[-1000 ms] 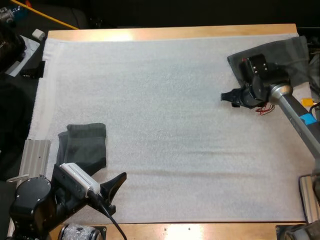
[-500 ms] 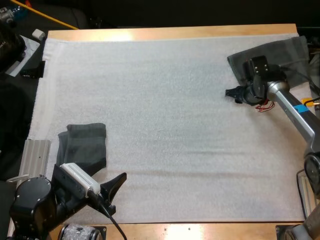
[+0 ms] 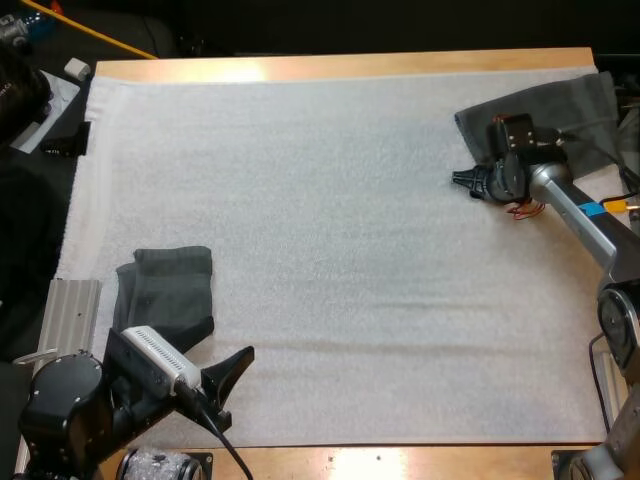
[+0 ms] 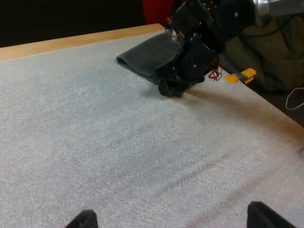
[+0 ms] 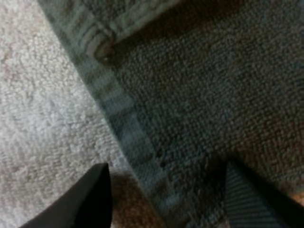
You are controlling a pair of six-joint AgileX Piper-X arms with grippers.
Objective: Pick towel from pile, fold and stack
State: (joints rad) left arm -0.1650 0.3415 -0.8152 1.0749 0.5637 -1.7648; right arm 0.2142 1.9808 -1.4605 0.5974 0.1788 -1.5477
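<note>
Right end effector [image 3: 461,180]: two black fingers [image 5: 92,199] spread apart and gripping nothing. They straddle a towel hem, one finger over the mat, the other over cloth. It sits at the edge, facing the mat's centre, of the crumpled dark grey-green terry towel [image 3: 570,105], which lies at the mat's far right corner.

Left end effector [image 3: 228,385]: fingers [image 4: 263,216] wide apart, empty, over bare mat at the near left.

Folded dark grey-green towel [image 3: 170,295]: flat on the mat just beside the left arm, well apart from the crumpled one.

White terry mat [image 3: 320,230]: covers the wooden bench [image 3: 350,65].
</note>
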